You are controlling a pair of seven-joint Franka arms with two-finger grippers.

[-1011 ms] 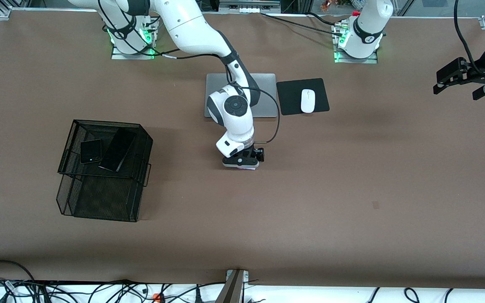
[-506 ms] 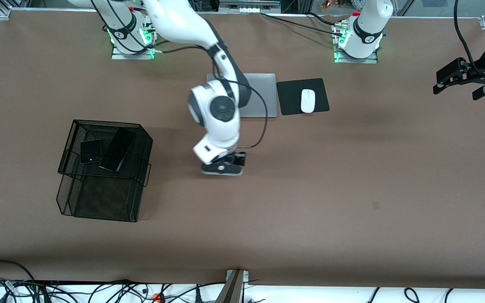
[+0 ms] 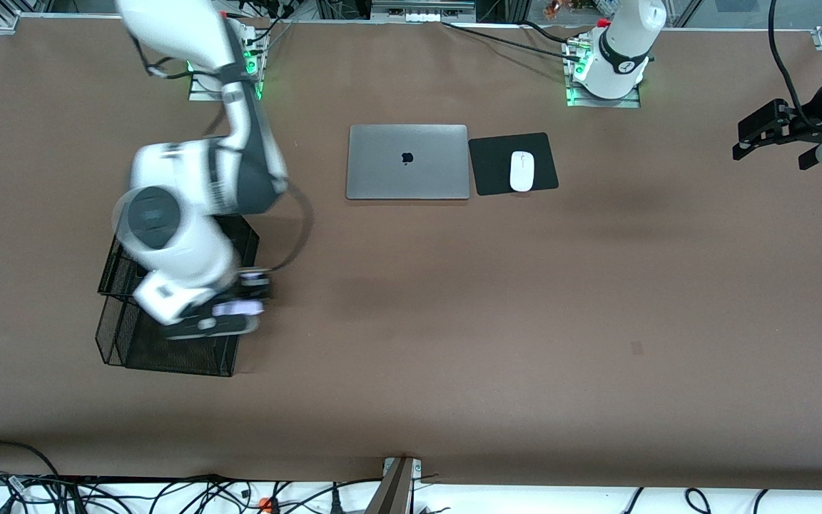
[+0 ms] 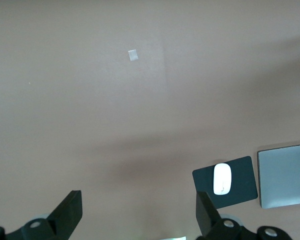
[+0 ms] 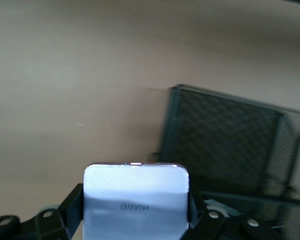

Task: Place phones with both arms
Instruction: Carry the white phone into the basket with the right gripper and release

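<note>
The right pincer [image 3: 229, 314] hangs over the edge of the black wire-mesh tiered tray [image 3: 125, 343] at the right arm's end of the brown counter [image 3: 454, 321], its two black fingers closed on the sides of the small squarish pale lilac-white phone [image 3: 237, 308]. In the right wrist view that phone [image 5: 136, 200] sits flat between the fingers [image 5: 72, 207], its pale back up and a brand name printed across it, with the mesh tray [image 5: 230, 150] lying just past its free end. The big white right arm [image 3: 175, 214] covers the tray's upper tier in the front view, so the small squarish black phone and the long black slab cannot be seen — whether they lie there cannot be told. The left pincer [image 3: 764, 132] waits in the air over the left arm's end of the counter, well apart from everything; in the left wrist view its fingers [image 4: 67, 212] stand wide apart with nothing between them. Near the arms' bases, about midway along the counter, lies the closed grey laptop [image 3: 407, 162], and just beside it, toward the left arm's end, the white computer mouse [image 3: 521, 171] rests on a black square mouse pad [image 3: 489, 168].
</note>
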